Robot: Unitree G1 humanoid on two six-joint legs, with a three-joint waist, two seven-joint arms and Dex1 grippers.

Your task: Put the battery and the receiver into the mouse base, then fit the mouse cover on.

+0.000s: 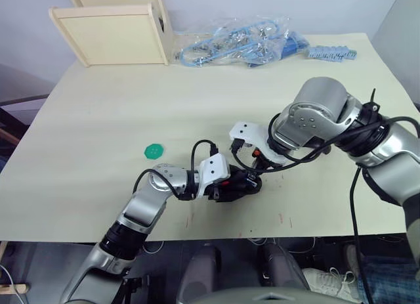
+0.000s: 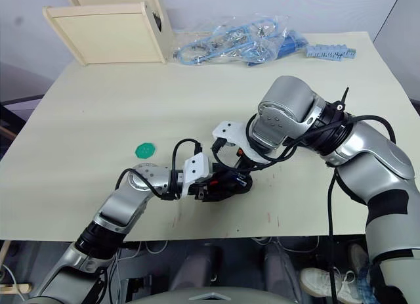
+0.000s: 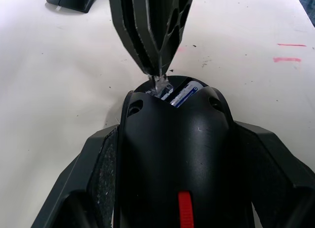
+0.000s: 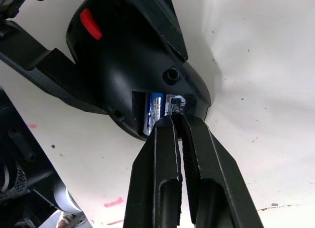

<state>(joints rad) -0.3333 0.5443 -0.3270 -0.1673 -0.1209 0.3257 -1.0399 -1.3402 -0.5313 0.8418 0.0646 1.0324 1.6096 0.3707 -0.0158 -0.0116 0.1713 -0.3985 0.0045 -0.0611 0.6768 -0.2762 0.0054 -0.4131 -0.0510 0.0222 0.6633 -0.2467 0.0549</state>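
The black mouse base (image 3: 177, 139) with its red scroll wheel (image 3: 184, 215) lies near the table's front edge (image 1: 237, 186). My left gripper (image 1: 236, 186) is shut on it, one finger (image 3: 93, 188) on each flank. The blue and white battery (image 4: 155, 112) lies in the open bay at the base's end (image 3: 184, 95). My right gripper (image 4: 176, 120) comes down from above with its tips at that bay, shut on the small receiver (image 4: 176, 105), whose silvery end (image 3: 160, 85) shows below the tips. A flat black piece (image 3: 74, 0), perhaps the mouse cover, lies beyond.
A green disc (image 1: 154, 150) lies to the left of the mouse base. A wooden box stands at the back left, with a clear bag of blue cables (image 1: 236, 41) and a blue part (image 1: 331, 53) at the back. Red marks dot the table (image 3: 290, 58).
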